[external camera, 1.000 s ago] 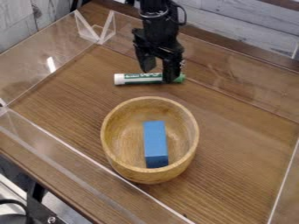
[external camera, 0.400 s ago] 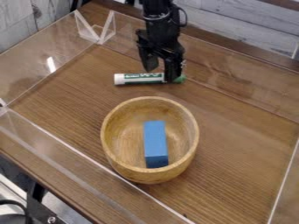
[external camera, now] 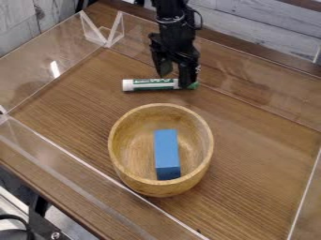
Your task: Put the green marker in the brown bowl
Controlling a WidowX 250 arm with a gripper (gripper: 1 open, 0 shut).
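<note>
Marker point(external camera: 156, 84), slim, lying flat behind the bowl, nearly crosswise: white at the left end, dark-green print with pale lettering along the middle, green at the right end, partly hidden by the gripper. Jaws point(external camera: 175, 75) apart, spread over the marker's middle and right part, not clamped on anything; cannot tell whether touching. Compared with the earliest frame, marker unmoved, jaws and black arm point(external camera: 175, 33) shifted slightly right, bowl point(external camera: 160, 150) and blue block point(external camera: 167, 155) inside unchanged. At left, clear panel point(external camera: 75, 173) running along the slanting edge of the tabletop point(external camera: 257, 141); then a strip of wood, wider toward the back, narrower beside the bowl. Between marker and bowl's rear rim, a short gap. Right of both, a broad stretch of wood reaching to the right-hand edge.
</note>
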